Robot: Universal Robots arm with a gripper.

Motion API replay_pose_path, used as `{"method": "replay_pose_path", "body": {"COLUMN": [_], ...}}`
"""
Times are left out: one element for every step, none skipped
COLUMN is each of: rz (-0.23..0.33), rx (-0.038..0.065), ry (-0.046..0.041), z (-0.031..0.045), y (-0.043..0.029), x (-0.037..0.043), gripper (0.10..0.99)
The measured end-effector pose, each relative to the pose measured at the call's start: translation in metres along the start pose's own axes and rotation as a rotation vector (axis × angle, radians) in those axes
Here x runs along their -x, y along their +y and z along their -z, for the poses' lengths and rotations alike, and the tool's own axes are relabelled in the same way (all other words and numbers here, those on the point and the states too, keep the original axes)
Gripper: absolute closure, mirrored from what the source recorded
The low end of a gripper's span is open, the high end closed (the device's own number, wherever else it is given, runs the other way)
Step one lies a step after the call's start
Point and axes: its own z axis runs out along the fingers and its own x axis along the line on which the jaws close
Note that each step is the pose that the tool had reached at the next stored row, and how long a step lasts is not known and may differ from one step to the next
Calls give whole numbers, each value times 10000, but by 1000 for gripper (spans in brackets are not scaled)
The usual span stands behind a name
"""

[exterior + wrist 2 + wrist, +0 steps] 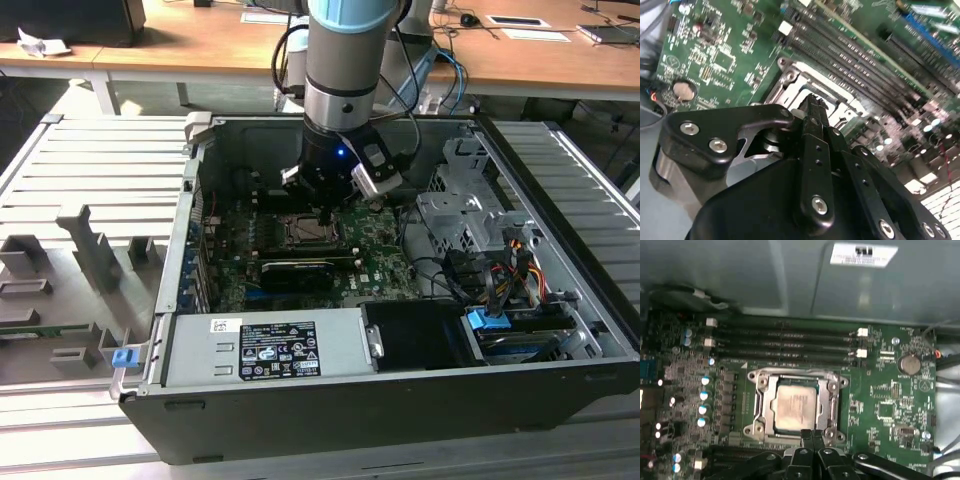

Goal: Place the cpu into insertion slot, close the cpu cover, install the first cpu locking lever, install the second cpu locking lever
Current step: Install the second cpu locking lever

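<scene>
The cpu [796, 407] lies flat in the insertion slot [754, 429], its silver-grey face up. The cpu cover [829, 402] rests down around it as a metal frame, and the chip shows through its window. I cannot tell how the locking levers along the frame's sides stand. My gripper [813, 435] is shut with nothing between its fingers. Its tips hover just above the slot's edge in both wrist views [812, 101]. In the exterior view the gripper [325, 212] points straight down over the slot [312, 232] inside the open computer case.
Several long black memory slots [785, 342] run beside the socket, and a coin battery [910, 363] sits on the green board. A black card [297, 272], the power supply [265, 348], a drive cage [470, 215] and cables [500, 270] crowd the case.
</scene>
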Motion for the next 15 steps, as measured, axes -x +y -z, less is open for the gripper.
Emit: {"method": "replay_pose_path", "body": {"rz": [-1, -4, -7, -9, -9, -8, -9, -11, -9, -9, -10, -15, -17, -24, -34], "rx": [165, 300, 397, 436, 483, 516, 552, 673, 796, 853, 856, 859, 874, 888, 891], "ry": [-11, -21, -28, -30, -34, -36, -38, -47, -55, -59, -59, -60, -61, -64, -65], "z": [0, -1, -1, -1, 1, 4, 6, 5, 0, -5, -10, -13, -17, -22, -23], "y": [-34, -52, -84, -103, -138, -180, -213, -237, -235, -237, -253, -266, -273, -274, -276], "x": [-2, -4, -6, -8, -10, -13, -17, -40, -99, -156, -167, -180, -195, -210, -213], "gripper": [980, 980, 980, 980, 980, 980, 980, 980, 980, 980, 980, 980, 980, 980, 980]}}
